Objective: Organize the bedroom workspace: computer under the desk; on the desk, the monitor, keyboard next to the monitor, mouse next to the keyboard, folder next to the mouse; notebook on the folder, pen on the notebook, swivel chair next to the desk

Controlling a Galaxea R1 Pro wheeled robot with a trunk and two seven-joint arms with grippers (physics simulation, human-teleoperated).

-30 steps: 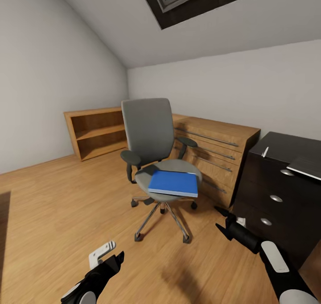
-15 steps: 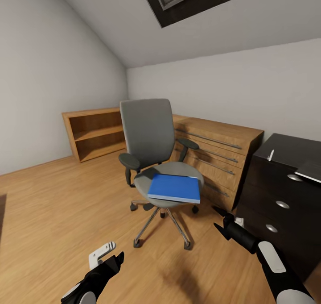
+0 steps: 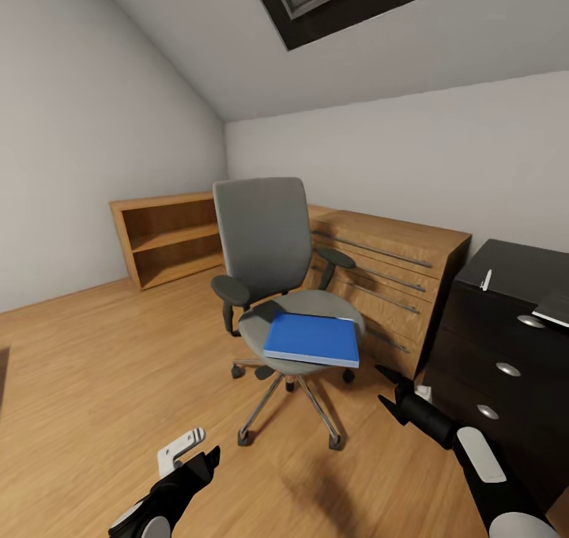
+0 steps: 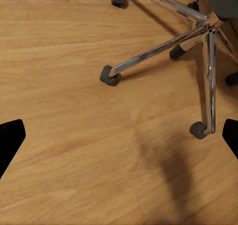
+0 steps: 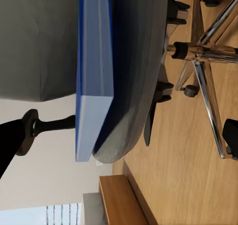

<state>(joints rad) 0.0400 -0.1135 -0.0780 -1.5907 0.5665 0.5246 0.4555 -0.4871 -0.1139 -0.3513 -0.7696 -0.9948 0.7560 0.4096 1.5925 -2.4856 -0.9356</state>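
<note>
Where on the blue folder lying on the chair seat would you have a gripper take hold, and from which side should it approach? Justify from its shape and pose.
Probably the front edge of the folder, approached level from the robot's side. It lies flat on the swivel chair seat, its near edge seeming to overhang the rim, as the right wrist view suggests, leaving room beneath. The open right gripper already faces it.

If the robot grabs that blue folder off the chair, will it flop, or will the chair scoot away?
The folder looks thick and flat-edged in the right wrist view, so it will probably stay fairly stiff. It overhangs the seat's front edge, which likely offers the jaws an edge to grip. The chair stands on casters on smooth wood floor, so a sideways nudge may well roll or spin it.
</note>
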